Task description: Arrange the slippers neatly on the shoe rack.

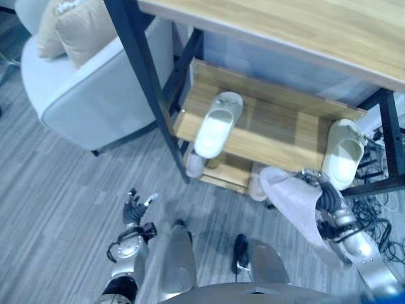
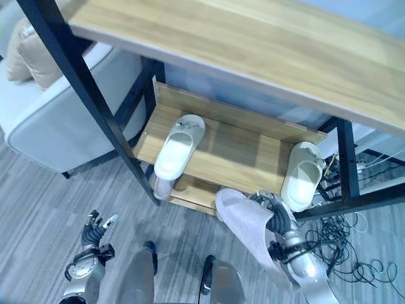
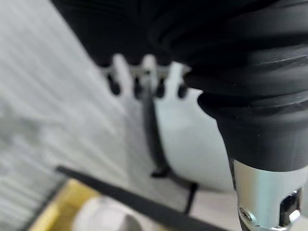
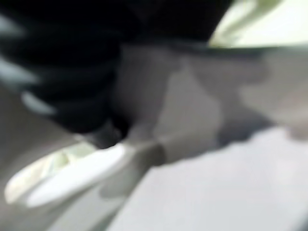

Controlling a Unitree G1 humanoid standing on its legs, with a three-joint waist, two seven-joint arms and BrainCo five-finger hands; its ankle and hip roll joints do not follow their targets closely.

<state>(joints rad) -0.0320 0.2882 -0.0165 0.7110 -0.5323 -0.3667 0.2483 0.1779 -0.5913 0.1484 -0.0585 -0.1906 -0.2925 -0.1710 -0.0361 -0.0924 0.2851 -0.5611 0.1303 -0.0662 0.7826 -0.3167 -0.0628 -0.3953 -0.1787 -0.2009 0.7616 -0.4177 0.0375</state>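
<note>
A white slipper (image 1: 217, 123) lies on the left part of the wooden shoe rack shelf (image 1: 278, 126), and a second white slipper (image 1: 343, 154) rests at the shelf's right end. Just in front of the rack, my right hand (image 2: 281, 221) is shut on a pale pink slipper (image 2: 243, 221), held sole up above the floor and close to the right white slipper. Two more pinkish slippers (image 1: 195, 164) peek out from the lower shelf. My left hand (image 1: 134, 212) hangs open over the floor at the lower left, holding nothing; its fingers (image 3: 144, 79) are straight.
A light grey armchair (image 1: 82, 95) with a beige cushion (image 1: 76, 25) stands left of the rack. The rack's black frame post (image 1: 149, 82) runs between them. A wooden top (image 1: 304, 25) overhangs the shelf. Loose cables (image 2: 354, 253) lie on the floor at the right.
</note>
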